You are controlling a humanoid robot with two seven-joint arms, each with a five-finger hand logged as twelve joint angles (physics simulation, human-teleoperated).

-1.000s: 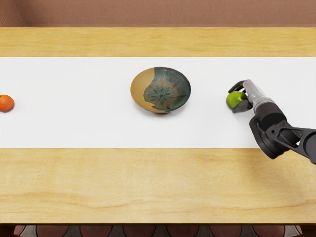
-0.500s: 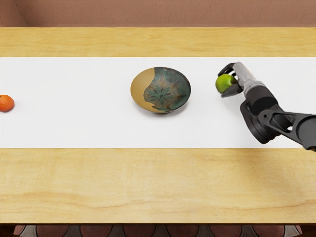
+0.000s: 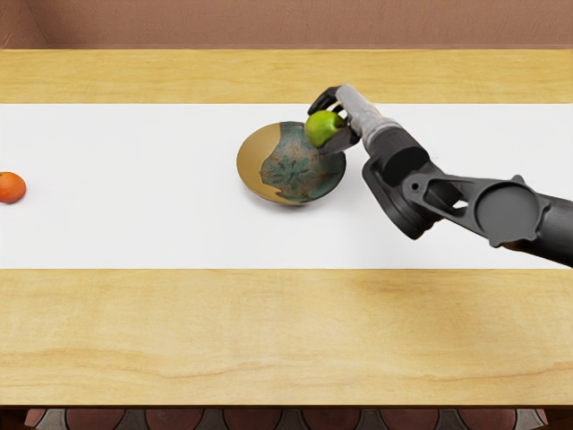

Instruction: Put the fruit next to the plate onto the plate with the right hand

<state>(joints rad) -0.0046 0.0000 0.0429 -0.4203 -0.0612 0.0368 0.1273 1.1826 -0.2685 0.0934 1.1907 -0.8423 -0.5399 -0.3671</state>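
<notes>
Right hand (image 3: pixel 343 109) grips the green fruit (image 3: pixel 322 128) with fingers curled around it, dark fingertips showing above and to the right of the fruit. The fruit sits in the hand over the plate (image 3: pixel 260 163), at its upper-right rim - can't tell if it touches the plate, it looks held above it. The plate is a shallow glazed dish, ochre on the left side and mottled teal on the rest, near the middle of the white runner (image 3: pixel 134 224). Right arm (image 3: pixel 448 199) enters from the right edge and slants up-left across the runner, wrist just right of the plate. An orange fruit (image 3: pixel 11 187) lies on the runner at the far left edge - well apart from the plate. The runner lies lengthwise on a light wooden table (image 3: pixel 269 340).
</notes>
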